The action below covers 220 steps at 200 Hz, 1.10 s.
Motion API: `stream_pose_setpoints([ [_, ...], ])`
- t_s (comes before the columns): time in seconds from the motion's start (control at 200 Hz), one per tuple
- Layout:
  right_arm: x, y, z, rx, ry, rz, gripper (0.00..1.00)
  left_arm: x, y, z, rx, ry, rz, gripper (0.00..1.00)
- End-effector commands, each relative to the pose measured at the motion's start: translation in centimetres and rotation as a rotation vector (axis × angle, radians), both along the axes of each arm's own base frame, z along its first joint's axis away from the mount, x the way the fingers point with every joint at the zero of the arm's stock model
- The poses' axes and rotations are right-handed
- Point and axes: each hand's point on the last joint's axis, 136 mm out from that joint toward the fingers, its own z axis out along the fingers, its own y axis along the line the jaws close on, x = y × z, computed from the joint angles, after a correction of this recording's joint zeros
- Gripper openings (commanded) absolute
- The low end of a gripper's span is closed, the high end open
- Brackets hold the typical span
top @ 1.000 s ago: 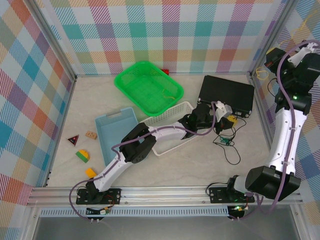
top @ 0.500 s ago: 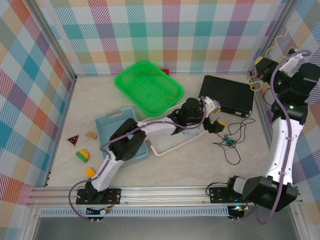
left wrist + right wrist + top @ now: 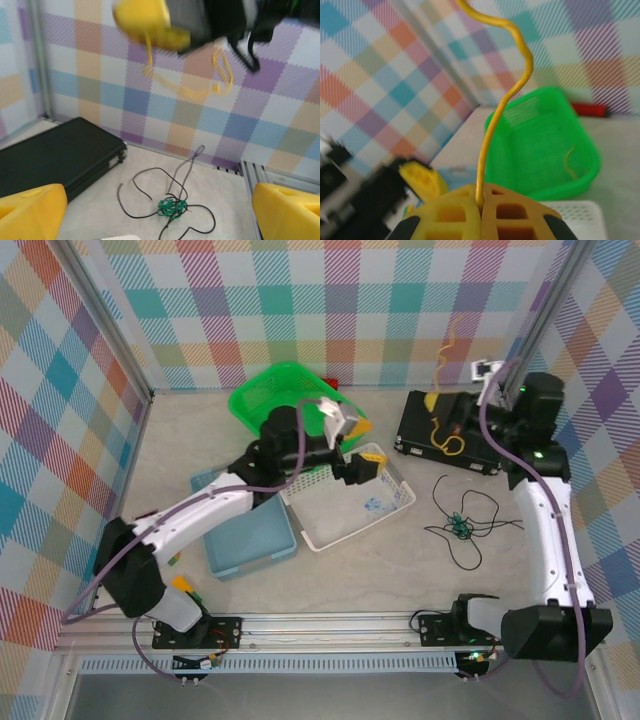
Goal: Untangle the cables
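From above, the right tool (image 3: 433,400) pinches the yellow cable (image 3: 452,447) over the black case (image 3: 475,430) while the left tool (image 3: 358,448) hangs spread; the left wrist view shows the black-green knot (image 3: 171,206) on the worktop (image 3: 225,192), probably best pinned there; the right wrist view shows pads (image 3: 455,215) pressed on yellow, best laid well apart.

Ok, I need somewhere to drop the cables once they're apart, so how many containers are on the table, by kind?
Baskets: 2 (green basket, white basket)
Trays: 1 (blue tray)
Cases: 1 (black case, lid shut)
Total: 4
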Motion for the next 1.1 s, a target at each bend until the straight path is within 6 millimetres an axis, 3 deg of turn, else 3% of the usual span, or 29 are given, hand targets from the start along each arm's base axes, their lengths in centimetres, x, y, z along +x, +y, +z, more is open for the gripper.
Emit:
stream_pose_setpoints([
  [0.0, -1.2, 3.5, -1.9, -0.051, 0.026, 0.162, 0.0, 0.0, 3.4, 3.4, -0.033, 0.021, 0.055, 0.95],
  [0.16, -2.4, 8.2, -3.7, -0.056, 0.055, 0.383, 0.0, 1.4, 6.8, 6.9, -0.179, 0.122, 0.075, 0.95],
  [0.36, -3.5, 11.8, -3.8, -0.038, 0.051, 0.555, 0.0, 1.9, 7.0, 6.3, -0.175, 0.188, 0.004, 0.92],
  [0.645, -4.8, 13.4, -3.7, -0.04, 0.037, 0.624, 0.0, 3.9, 7.1, 4.3, -0.098, 0.222, 0.096, 0.85],
  [0.745, -5.3, 13.8, -3.9, -0.041, 0.044, 0.639, 0.0, 3.9, 7.0, 4.7, -0.106, 0.228, 0.09, 0.81],
  [0.995, -6.7, 15.0, -4.6, -0.045, 0.049, 0.684, 0.0, 4.3, 6.6, 5.6, -0.153, 0.226, 0.076, 0.67],
  [1.095, -7.2, 15.1, -4.5, -0.037, 0.049, 0.697, 0.0, 4.5, 6.6, 5.5, -0.157, 0.216, 0.079, 0.53],
])
